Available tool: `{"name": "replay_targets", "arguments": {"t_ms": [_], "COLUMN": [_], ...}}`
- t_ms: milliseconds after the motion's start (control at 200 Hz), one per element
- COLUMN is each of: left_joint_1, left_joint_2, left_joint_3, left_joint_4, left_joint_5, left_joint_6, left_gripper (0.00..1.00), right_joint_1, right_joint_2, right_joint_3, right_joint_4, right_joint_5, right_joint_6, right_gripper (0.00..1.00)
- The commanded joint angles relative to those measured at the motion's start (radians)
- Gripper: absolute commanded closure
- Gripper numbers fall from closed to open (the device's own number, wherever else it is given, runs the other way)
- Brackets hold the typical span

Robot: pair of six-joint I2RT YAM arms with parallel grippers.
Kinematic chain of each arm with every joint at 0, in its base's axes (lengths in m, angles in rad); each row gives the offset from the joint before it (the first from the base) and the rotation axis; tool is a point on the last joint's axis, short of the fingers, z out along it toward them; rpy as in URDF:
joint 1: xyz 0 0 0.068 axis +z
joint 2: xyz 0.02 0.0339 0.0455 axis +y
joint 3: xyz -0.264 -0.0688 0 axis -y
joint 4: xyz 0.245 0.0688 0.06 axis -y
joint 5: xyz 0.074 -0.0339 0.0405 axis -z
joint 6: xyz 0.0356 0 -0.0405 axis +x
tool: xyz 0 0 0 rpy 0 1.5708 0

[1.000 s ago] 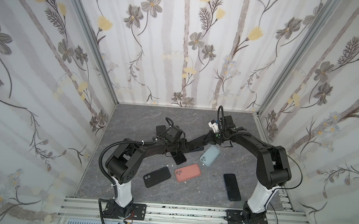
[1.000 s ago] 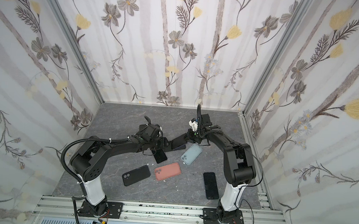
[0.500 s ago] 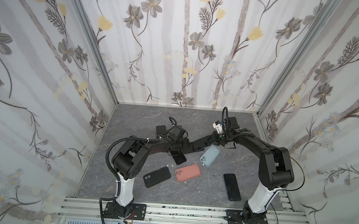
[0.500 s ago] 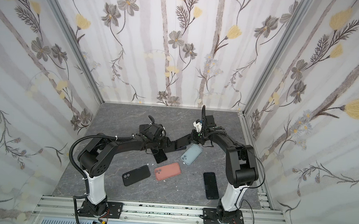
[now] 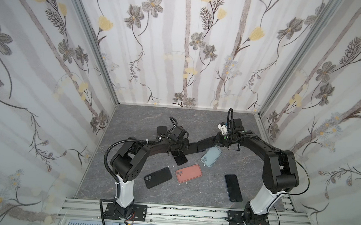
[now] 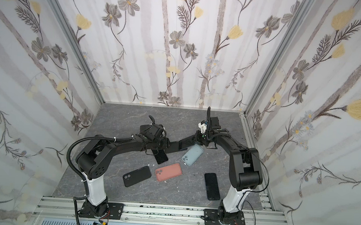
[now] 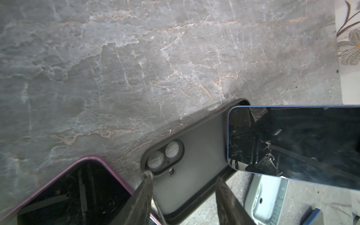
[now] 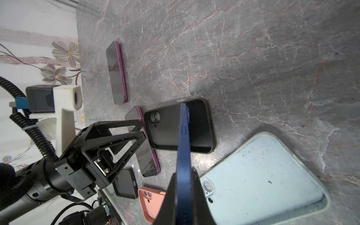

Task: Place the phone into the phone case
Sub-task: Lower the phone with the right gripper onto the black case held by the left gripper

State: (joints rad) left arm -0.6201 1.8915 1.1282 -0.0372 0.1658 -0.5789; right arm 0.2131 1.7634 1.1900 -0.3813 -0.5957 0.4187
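My right gripper (image 8: 184,172) is shut on the blue phone (image 8: 184,155), which it holds on edge and slanted over the open black phone case (image 8: 167,132). In the left wrist view the phone (image 7: 292,140) hangs screen-up over the far end of the case (image 7: 194,165). The case lies flat on the floor with its camera hole toward my left gripper (image 7: 183,176). That gripper is open and straddles the camera end, with one fingertip (image 7: 148,175) at the case's corner. In a top view the phone (image 5: 205,143) reaches from the right gripper to over the case.
A purple-edged phone (image 7: 74,194) lies partly under the left gripper, and another (image 8: 116,74) lies farther back. A light blue case (image 5: 211,156), a salmon case (image 5: 189,173), a black case (image 5: 158,177) and a dark phone (image 5: 233,188) lie toward the front.
Both arms have drifted a little to the right. The phone stays in my right gripper, and my left gripper has come up to the case's end.
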Motion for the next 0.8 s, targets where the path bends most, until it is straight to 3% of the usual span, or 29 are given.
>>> {"name": "replay_targets", "arguments": {"t_ms": [0,490,799], "left_joint_1": [-0.001,-0.006,-0.007], "left_joint_2": [0.011,0.062,0.124], "left_joint_3": [0.003,0.039,0.123], "left_joint_4": [-0.009,-0.015,-0.006], "left_joint_5": [-0.023,0.014,0.058], "left_joint_6": [0.013,0.012,-0.007], "left_gripper": [0.5,0.53,0.53], "right_joint_1": [-0.001,-0.002,0.001], "right_joint_2": [-0.012,-0.022,-0.022], "right_joint_3": [-0.006,-0.01,-0.03], "right_joint_4": [0.015,0.023,0.075], "right_joint_5": [0.032,0.002,-0.101], "right_joint_6": [0.006,0.006,0.024], "right_gripper": [1.0,1.0,1.0]}}
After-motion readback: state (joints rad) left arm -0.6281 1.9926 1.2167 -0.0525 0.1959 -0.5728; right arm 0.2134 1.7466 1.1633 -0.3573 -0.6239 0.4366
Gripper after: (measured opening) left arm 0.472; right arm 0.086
